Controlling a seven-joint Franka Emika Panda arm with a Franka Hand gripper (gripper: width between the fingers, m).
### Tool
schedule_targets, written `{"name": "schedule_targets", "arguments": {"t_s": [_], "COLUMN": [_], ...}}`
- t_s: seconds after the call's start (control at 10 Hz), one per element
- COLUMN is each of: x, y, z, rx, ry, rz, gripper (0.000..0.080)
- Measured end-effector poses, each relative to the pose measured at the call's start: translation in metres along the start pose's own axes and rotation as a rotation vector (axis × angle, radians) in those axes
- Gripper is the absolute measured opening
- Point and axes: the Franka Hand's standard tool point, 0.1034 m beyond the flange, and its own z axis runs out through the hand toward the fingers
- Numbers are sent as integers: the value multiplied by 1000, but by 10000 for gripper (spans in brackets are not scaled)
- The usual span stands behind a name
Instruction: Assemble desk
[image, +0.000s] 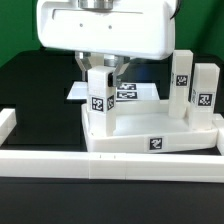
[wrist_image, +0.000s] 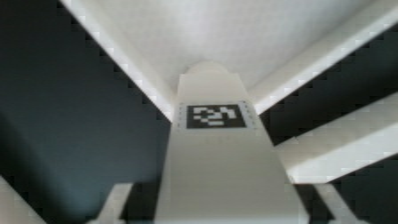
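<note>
Desk leg (image: 98, 95) upright in the pincer's (image: 103, 66) clamp, over the tabletop (image: 160, 140) corner.

A black table (image: 30, 85) carries everything here. The white tray-like desk top (image: 160, 140) lies flat on it toward the exterior view's right, pressed up against the long low white border wall (image: 60, 162), which runs along the table's near edge and turns back at the exterior view's left end. Behind the desk top, nearer the middle of the table, the marker board (image: 128, 93) lies flat with its printed tags facing up.
</note>
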Motion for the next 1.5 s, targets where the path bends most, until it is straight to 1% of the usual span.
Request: {"name": "schedule_targets", "arguments": {"t_s": [0.2,0.5,0.6,0.7,1.0,1.1,1.2,1.3,1.4,1.5], "x": [1,1,1,0,0,-2,-2,-3,-4,-3], "y": [1,0,0,-1,-1,-3,-5,-7,-9,-9], "z": [1,1,1,1,1,1,1,1,0,0], "rx": [15,16,16,23,23,22,21,21,23,26], "ry": [-7,-10,-11,-17,-17,-18,-16,-13,-12,-10], "rz": [301,555,597,721,680,663,584,454,362,294], "gripper": [290,290,290,290,291,509,509,619,640,640]}}
